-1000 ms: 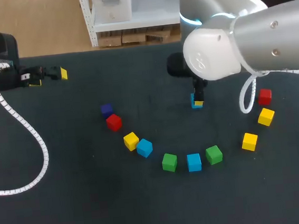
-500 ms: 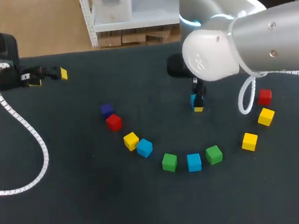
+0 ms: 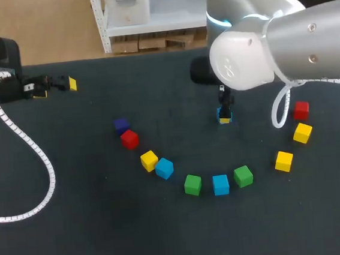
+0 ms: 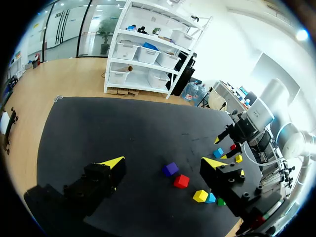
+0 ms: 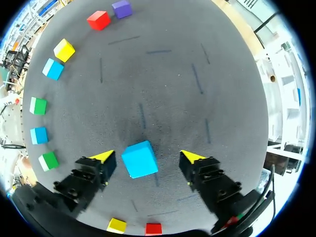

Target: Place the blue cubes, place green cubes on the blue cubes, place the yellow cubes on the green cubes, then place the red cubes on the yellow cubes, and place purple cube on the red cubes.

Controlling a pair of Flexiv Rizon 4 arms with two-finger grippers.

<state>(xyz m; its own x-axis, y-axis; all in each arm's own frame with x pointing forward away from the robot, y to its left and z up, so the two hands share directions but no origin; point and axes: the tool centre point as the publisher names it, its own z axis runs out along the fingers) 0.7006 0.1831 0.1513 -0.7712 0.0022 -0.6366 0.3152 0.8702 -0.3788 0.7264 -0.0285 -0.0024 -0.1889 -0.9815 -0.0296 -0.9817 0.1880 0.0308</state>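
In the head view the right end effector (image 3: 224,111) stands over a blue cube (image 3: 224,118) on the table (image 3: 94,219). In the left wrist view the left end effector (image 4: 163,162) gapes wide and empty. In the right wrist view the cube (image 5: 140,159) sits between the spread fingers, touched by neither. It looks light, rigid and smooth, best pinched on opposite flat faces.

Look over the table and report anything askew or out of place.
Nothing is spilled or damaged. Only the blue cube under the right tool stands out. It sits between the open fingers, turned at an angle to them and nearer one finger than the other.
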